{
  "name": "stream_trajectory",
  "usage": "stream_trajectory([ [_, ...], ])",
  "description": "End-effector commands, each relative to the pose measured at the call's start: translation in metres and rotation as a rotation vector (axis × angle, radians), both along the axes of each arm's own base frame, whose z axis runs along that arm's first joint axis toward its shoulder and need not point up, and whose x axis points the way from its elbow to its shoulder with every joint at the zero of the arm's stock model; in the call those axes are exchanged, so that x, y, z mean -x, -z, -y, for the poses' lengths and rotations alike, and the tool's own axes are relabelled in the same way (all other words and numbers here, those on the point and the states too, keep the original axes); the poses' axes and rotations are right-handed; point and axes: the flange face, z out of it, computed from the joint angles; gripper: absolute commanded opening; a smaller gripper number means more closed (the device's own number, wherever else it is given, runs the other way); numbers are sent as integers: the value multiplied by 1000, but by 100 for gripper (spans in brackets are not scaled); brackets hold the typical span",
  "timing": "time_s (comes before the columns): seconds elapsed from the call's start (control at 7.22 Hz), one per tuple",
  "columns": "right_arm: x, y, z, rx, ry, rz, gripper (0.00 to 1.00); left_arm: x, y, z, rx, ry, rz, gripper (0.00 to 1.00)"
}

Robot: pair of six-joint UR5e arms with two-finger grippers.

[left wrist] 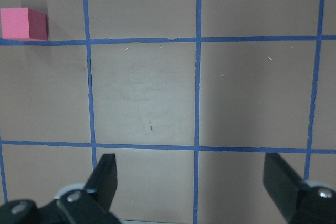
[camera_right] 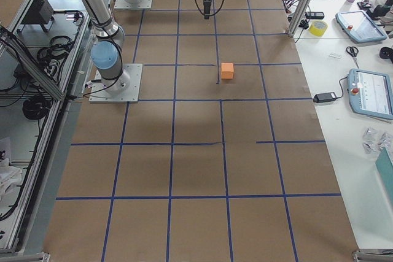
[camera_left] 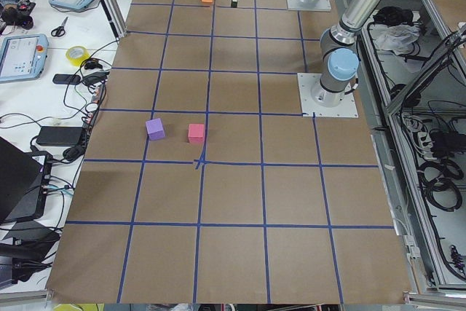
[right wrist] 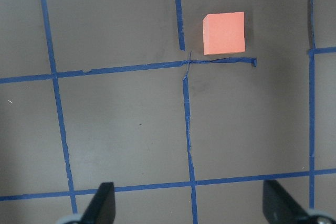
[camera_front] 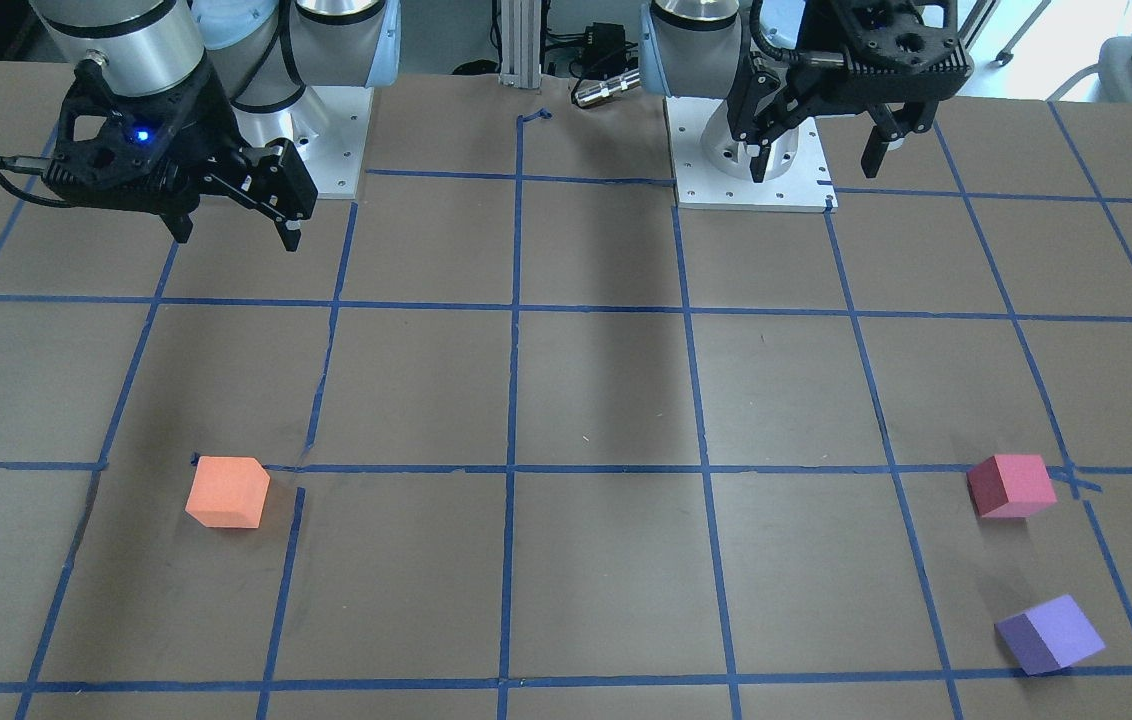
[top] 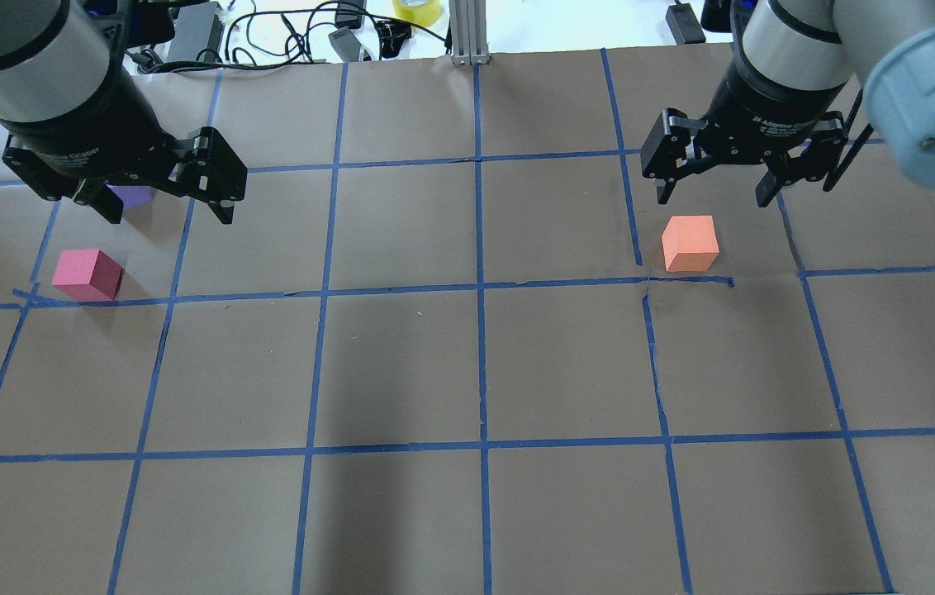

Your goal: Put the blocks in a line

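The orange block (top: pixel 690 244) lies on the brown table on my right side; it also shows in the front view (camera_front: pixel 226 492) and the right wrist view (right wrist: pixel 224 33). The pinkish-red block (top: pixel 87 274) and the purple block (camera_front: pixel 1051 634) lie on my left side, a little apart. In the overhead view the purple block (top: pixel 133 197) is partly hidden behind my left gripper (top: pixel 170 213). The pinkish-red block shows at the left wrist view's upper left (left wrist: pixel 23 23). My left gripper is open, empty and raised. My right gripper (top: pixel 713 197) is open and empty, raised above the table beside the orange block.
Blue tape lines (top: pixel 480 289) mark a grid on the brown table. The two arm bases (camera_front: pixel 756 160) stand at the robot's edge. Cables and a yellow tape roll (top: pixel 416 10) lie beyond the far edge. Tablets and tools lie on a side bench (camera_right: pixel 368 90).
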Motion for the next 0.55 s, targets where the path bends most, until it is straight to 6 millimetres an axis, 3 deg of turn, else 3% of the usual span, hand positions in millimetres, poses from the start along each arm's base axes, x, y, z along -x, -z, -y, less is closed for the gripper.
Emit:
stream_trajectory([
  [0.0,0,5,0,-7,0,1,100,0,0,0,0,0,1,100],
  [0.42,0,6,1,-3,-1,1,100,0,-1,-1,2,0,2,100],
])
